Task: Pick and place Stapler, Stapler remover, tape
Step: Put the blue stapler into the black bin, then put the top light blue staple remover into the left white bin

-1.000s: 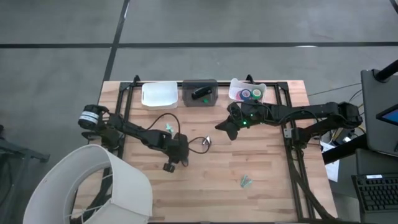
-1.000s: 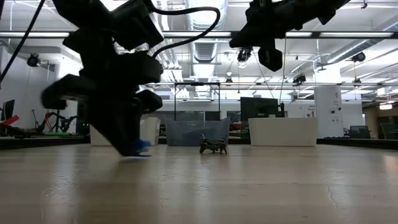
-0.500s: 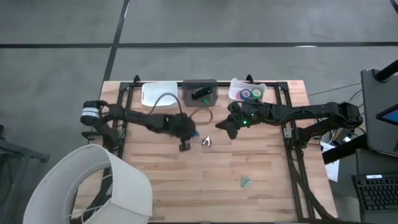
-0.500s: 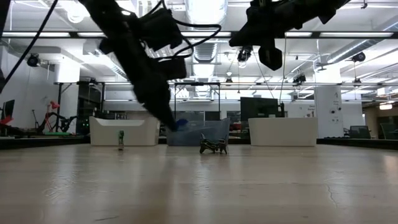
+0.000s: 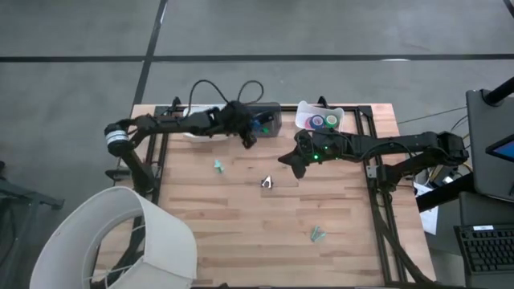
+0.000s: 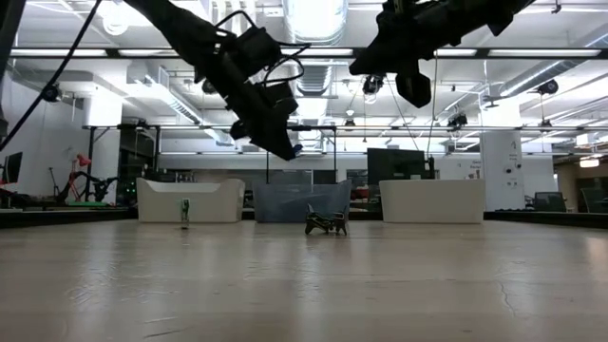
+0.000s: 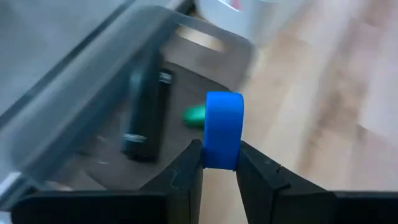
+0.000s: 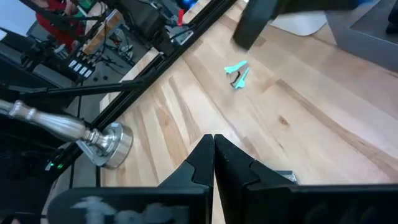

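Though its open centre is hidden, seen edge-on in the left wrist view, the blue tape roll (image 7: 222, 129) stands upright between the left gripper's (image 7: 219, 163) fingers (image 7: 189, 171), which pinch its flat sides. It hangs over the grey bin (image 5: 258, 120) at the worktop's (image 5: 265, 217) far edge, where a dark stapler (image 7: 146, 118) lies lengthwise beside a small green piece (image 7: 195, 114) too blurred to name. From overhead the roll is barely visible under the left gripper (image 5: 250, 136). To one side of the grey bin sits a white bin (image 5: 204, 123), partly covered by the left arm; to the other, a clear tray (image 5: 320, 119) holds more tape rolls (image 5: 324, 121), green and pink among them. The right gripper (image 5: 287, 163) hovers near that tray, its fingers (image 8: 203, 163) pressed together on nothing. A teal staple remover (image 5: 218, 166), a silvery one (image 5: 267, 183) and another pair (image 5: 318, 234) lie scattered on the bare wood. A white lampshade-like object (image 5: 120, 245) is cut off at the near corner.
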